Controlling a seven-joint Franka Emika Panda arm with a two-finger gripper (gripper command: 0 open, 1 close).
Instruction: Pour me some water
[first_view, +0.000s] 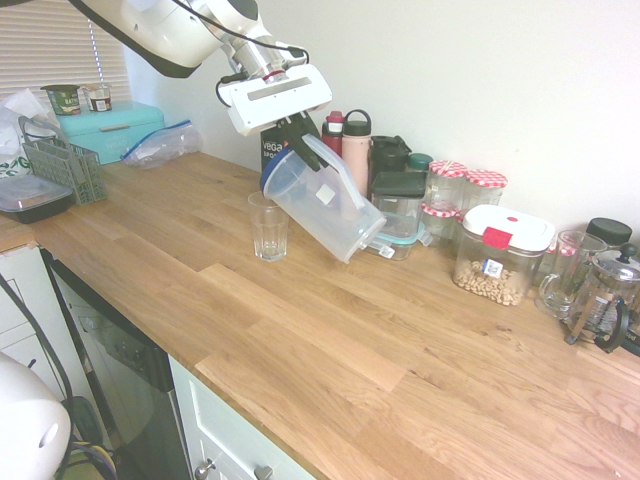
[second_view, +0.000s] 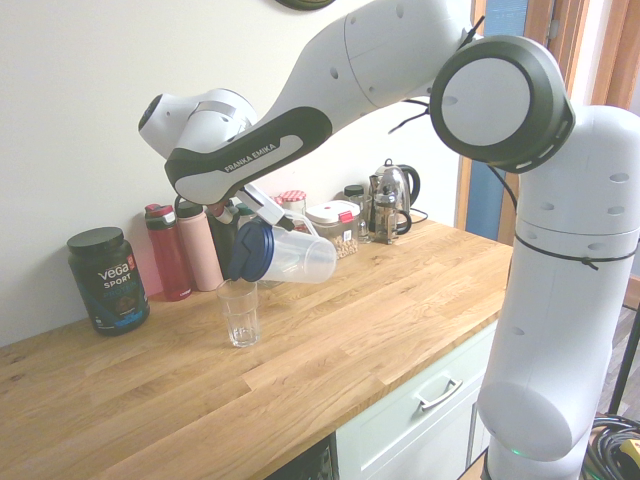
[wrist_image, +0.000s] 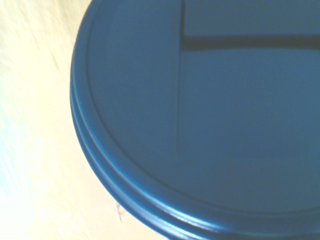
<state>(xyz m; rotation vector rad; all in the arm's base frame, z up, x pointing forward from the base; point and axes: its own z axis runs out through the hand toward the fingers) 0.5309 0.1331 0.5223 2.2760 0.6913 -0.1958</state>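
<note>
Pitcher (first_view: 325, 205), blue-lidded and clear, tilts in the end effector (first_view: 300, 135) over the glass (first_view: 269, 227).

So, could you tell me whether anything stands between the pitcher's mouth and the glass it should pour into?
Nothing visible does. The gripper holds the tilted pitcher with its blue lid just above the open glass, with only air between them.

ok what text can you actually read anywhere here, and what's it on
"vega SPORT" on the black tub by the wall, beside the red bottle.
"FRANKA EMIKA" on the dark band of the robot arm.
"vega", partly hidden, on the same tub behind the pitcher in the first exterior view.
Small stickers on the nut container and on the pitcher: too small to read.
Nothing to read on the blue lid in the wrist view.
</note>
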